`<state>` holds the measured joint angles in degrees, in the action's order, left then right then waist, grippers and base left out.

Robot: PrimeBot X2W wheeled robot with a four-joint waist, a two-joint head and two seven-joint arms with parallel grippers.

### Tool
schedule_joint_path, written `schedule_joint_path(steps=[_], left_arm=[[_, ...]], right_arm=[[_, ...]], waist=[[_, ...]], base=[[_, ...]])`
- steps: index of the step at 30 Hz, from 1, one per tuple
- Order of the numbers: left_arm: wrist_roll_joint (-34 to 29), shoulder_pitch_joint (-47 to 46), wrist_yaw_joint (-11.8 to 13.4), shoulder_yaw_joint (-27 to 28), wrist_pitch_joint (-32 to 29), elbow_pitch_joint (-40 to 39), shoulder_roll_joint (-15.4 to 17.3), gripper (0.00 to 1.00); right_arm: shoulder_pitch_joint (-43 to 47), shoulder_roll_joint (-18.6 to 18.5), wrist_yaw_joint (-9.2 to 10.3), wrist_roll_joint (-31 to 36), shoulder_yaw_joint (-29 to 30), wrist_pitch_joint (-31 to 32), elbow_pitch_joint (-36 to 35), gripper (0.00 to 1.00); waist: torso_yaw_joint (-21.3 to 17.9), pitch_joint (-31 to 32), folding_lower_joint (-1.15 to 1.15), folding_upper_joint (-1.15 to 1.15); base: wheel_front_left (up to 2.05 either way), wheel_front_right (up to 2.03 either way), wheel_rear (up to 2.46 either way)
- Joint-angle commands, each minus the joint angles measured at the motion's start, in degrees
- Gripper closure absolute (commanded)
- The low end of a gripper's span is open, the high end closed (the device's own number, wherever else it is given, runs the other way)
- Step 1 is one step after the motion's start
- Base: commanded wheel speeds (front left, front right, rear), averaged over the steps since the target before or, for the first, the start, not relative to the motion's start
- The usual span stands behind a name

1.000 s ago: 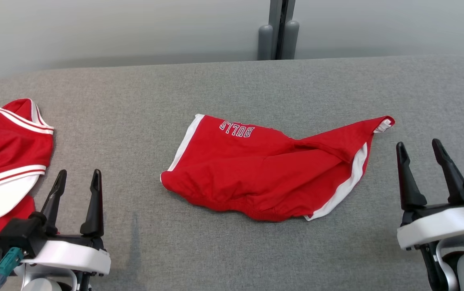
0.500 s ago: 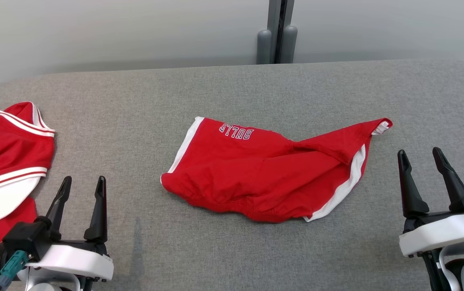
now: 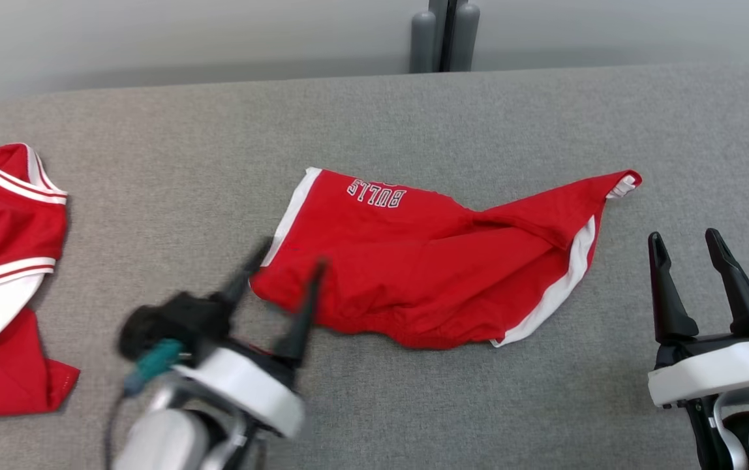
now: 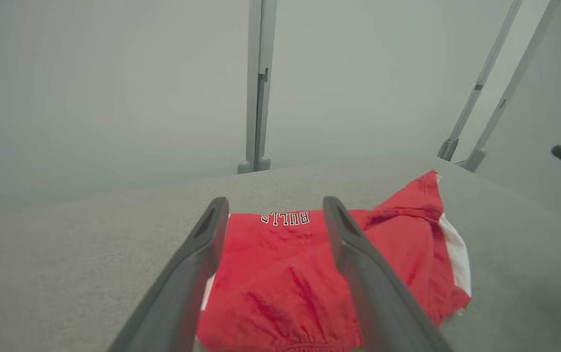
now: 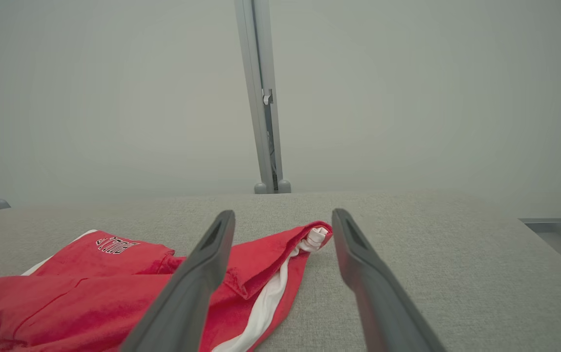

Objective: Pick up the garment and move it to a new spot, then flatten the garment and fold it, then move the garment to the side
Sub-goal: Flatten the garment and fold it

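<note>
Your head view adds a second red garment (image 3: 2,261) far left. Your left gripper (image 3: 290,260), fingers spread, is at the shorts (image 3: 427,274), by their left corner. Your right gripper (image 3: 684,238), also spread, stands apart to their right.

Long tapered black jaws top rounded white wrist shells (image 3: 717,378); a teal cable plug (image 3: 152,362) hangs at the left one's nine o'clock.

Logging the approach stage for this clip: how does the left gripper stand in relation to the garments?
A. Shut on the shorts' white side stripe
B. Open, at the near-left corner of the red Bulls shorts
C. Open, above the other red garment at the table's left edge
B: the left gripper has its fingers spread at the near-left corner of the red Bulls shorts, with no cloth gripped.
</note>
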<state>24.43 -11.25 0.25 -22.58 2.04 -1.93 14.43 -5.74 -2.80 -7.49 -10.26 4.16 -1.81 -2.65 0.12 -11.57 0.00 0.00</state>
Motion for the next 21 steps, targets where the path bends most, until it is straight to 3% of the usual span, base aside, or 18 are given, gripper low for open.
schedule_joint_path(steps=[1, 9, 15, 21], left_arm=[[-0.5, -1.5, -2.0, -3.2, -1.7, -0.9, -1.2, 0.00], [-1.7, -5.4, -6.4, -15.0, -6.6, 2.8, -4.0, 0.00], [-1.5, -8.5, -7.3, -18.3, -7.8, 10.0, -3.3, 0.00], [-2.6, -10.9, -7.3, -18.3, -7.1, 15.1, -2.0, 0.00]], right_arm=[[-1.2, -0.3, -0.01, -0.4, -0.2, -0.4, -0.1, 0.00], [-3.7, -0.3, -0.01, -1.6, -1.6, -2.1, 1.1, 0.00], [-4.9, -0.3, -0.01, -2.7, -1.8, -3.8, 3.0, 0.00], [-5.6, -0.3, -0.01, -3.2, -1.7, -5.1, 4.3, 0.00]], waist=[[-1.2, -1.7, 0.00, 0.00], [-5.3, -6.5, 0.00, 0.00], [-8.1, -9.3, 0.00, 0.00], [-9.3, -10.3, 0.00, 0.00]], base=[[0.00, 0.00, 0.00], [0.00, 0.00, 0.00], [0.00, 0.00, 0.00], [0.00, 0.00, 0.00]])
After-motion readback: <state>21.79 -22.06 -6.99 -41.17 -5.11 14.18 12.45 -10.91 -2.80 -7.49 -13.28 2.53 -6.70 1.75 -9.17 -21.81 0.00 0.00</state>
